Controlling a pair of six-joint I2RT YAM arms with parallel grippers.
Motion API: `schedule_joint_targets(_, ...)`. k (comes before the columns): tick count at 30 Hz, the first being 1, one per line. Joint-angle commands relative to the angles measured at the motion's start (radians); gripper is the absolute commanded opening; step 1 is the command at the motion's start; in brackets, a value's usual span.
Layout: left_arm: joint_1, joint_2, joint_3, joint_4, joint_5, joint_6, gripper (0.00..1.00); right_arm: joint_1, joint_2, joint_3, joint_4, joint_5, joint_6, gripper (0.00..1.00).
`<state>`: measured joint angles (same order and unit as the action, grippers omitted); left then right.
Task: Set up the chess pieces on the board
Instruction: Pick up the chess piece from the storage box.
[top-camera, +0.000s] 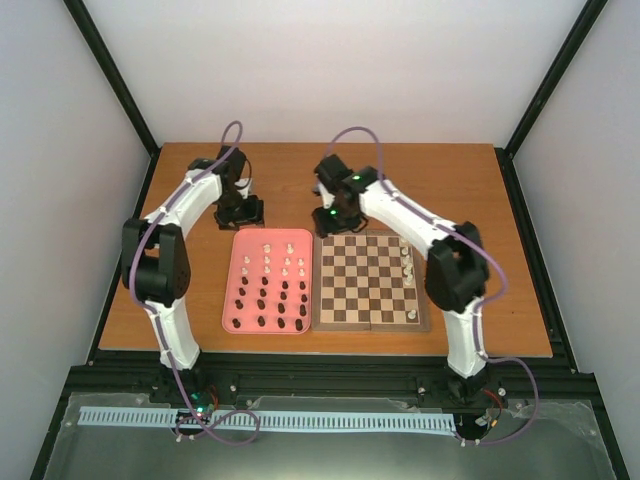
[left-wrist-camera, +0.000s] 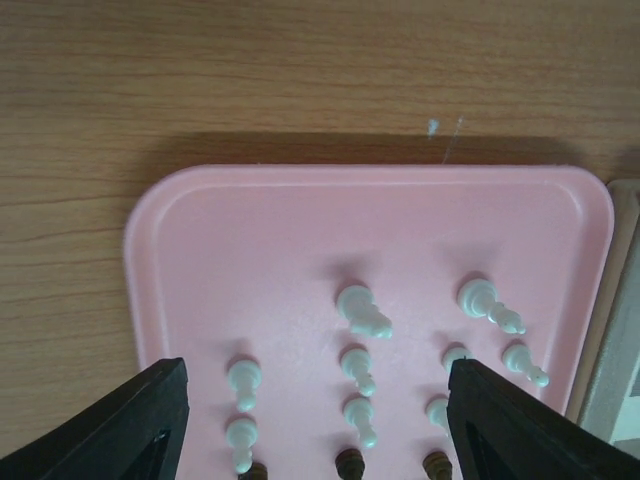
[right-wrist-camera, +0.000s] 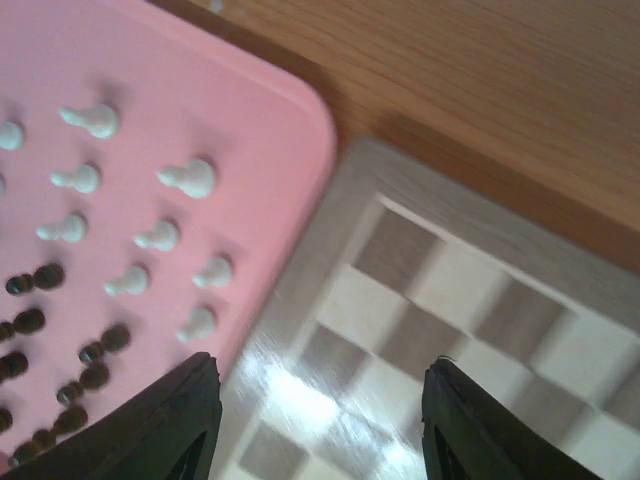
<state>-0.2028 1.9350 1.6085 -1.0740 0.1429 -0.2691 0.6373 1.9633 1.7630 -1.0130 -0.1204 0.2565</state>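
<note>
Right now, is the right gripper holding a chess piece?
No, the right gripper is open over a corner of the board, with nothing between its jaws.

The tray (top-camera: 228, 300) lies left of the board (top-camera: 350, 290); chess pieces (top-camera: 267, 246) stand in it (few on board).

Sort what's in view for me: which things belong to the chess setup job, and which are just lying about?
Belongs to the job:
board
pink tray holding the supply
white pieces on tray
dark pieces on tray
white pieces already on the board's right edge

Lying about:
white slotted strip in front of the arm bases
pale speck on the wooden table
</note>
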Motion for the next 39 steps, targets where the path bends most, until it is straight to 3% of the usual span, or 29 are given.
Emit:
schedule_joint_targets(1,0.108,-0.081,-0.042,0.024,0.026,-0.045,0.8,0.072,0.149,0.189,0.013,-0.046,-0.084,0.55)
schedule_joint_targets(5,0.2,-0.126,-0.108,0.067,0.084,-0.086,0.8,0.084,0.269,0.305,0.015,-0.108,-0.097,0.56)
schedule_joint_targets(15,0.212,-0.151,-0.126,0.075,0.096,-0.09,0.8,0.102,0.473,0.505,-0.039,-0.174,-0.129,0.53)
schedule_joint_targets(22,0.212,-0.145,-0.13,0.08,0.107,-0.089,0.8,0.112,0.532,0.54,-0.053,-0.203,-0.128,0.4)
schedule_joint_targets(39,0.212,-0.145,-0.136,0.085,0.112,-0.084,0.8,0.119,0.58,0.574,-0.082,-0.203,-0.135,0.31)
